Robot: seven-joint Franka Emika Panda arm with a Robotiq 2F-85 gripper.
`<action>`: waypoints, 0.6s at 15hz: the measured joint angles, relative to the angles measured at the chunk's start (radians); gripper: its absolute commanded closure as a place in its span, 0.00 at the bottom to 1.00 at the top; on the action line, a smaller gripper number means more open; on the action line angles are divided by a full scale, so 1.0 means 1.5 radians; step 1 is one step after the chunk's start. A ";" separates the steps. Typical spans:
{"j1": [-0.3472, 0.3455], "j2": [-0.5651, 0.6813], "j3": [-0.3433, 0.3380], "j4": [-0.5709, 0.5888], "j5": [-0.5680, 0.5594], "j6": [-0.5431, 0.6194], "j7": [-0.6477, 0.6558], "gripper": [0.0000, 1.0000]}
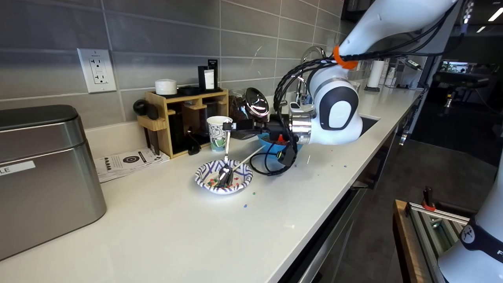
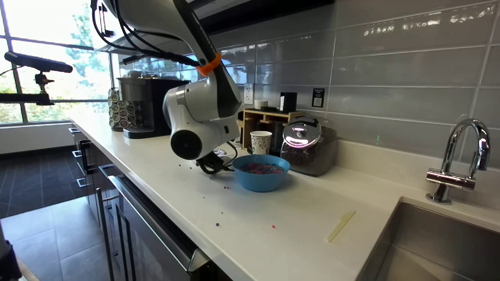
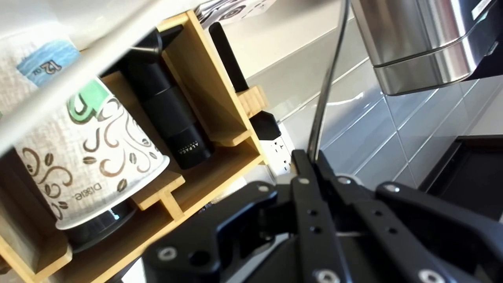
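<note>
Bright metal, by the look of it: the utensil [image 1: 225, 169] hung steeply from the gripper [image 1: 228, 126] in an exterior view, its broad head inside the patterned bowl [image 1: 245, 177] among small red and green bits [image 1: 213, 182]. Whether the head pressed on the bottom, I could not tell. A pale stick [image 1: 248, 158] slanted out over the rim. Judgement: the bowl looked light, so a sideways swing of the utensil could drag or tip it and spill the bits; the stick, if struck, could lever the rim. A black cable loop [image 1: 271, 173] hung low near the stick, a snag hazard should the arm [image 1: 339, 115] turn. In an exterior view the arm hid gripper and utensil alike; its lower end stood close to a blue bowl [image 2: 259, 182] of coloured bits [image 2: 261, 168], which a careless turn might shove. Loose bits [image 2: 217, 224] lay on the counter [image 2: 250, 230]. In the wrist view the fingertips [image 3: 301, 167] were pinched together on the utensil's thin handle. So slim a hold, I judged, invited slip: load on the head could pivot the handle between them. A paper cup [image 3: 98, 149] showed close by, before a wooden organiser [image 3: 204, 78]; a sweep that way could topple it. A blurred white bar [image 3: 84, 70] crossed in front of the cup; I could not identify it, nor rule out contact there.
</note>
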 measured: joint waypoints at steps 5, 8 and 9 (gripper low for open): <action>0.000 -0.015 0.000 -0.013 0.000 0.000 -0.025 1.00; -0.001 -0.030 0.000 -0.027 0.000 -0.001 -0.042 1.00; -0.001 -0.035 0.000 -0.032 0.000 -0.003 -0.046 1.00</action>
